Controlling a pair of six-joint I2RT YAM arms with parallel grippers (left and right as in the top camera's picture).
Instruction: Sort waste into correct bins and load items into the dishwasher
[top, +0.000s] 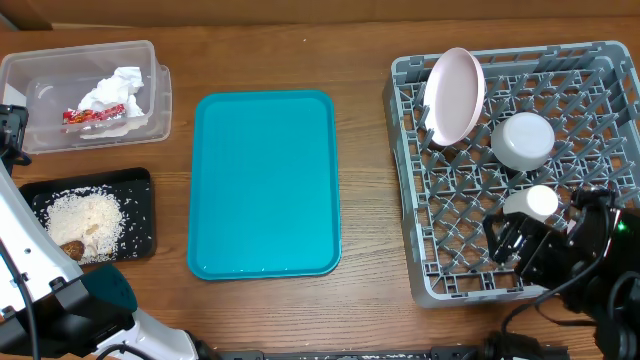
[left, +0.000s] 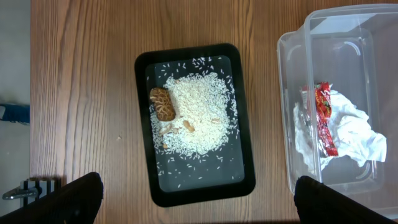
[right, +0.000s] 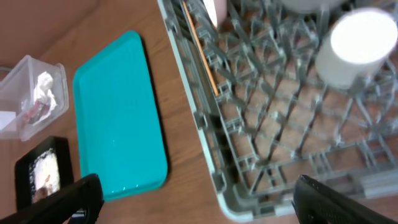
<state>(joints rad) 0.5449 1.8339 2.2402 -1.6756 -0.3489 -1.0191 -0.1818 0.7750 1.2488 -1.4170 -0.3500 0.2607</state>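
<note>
The grey dish rack (top: 470, 270) at the right holds a pink plate (top: 452, 95) on edge, an upturned pale bowl (top: 523, 140) and a small white cup (top: 530, 203). I cannot make out a separate smaller pink dish. My right gripper (top: 508, 240) is open and empty over the rack's front part, just in front of the cup (right: 357, 46). The clear tub (top: 150, 95) holds the white napkin (left: 351, 134) and the red-and-white wrapper (left: 324, 118). The black tray (left: 249, 180) holds rice (left: 199, 115) and a brown lump (left: 161, 102). My left gripper (left: 199, 211) is open and empty, high above the black tray.
A flat teal tray (top: 265, 185) lies bare in the middle of the wooden table, between the bins and the rack. The rack's rim (right: 205, 124) stands up beside the teal tray (right: 118, 112). The left arm's white link (top: 30, 250) crosses the table's front left.
</note>
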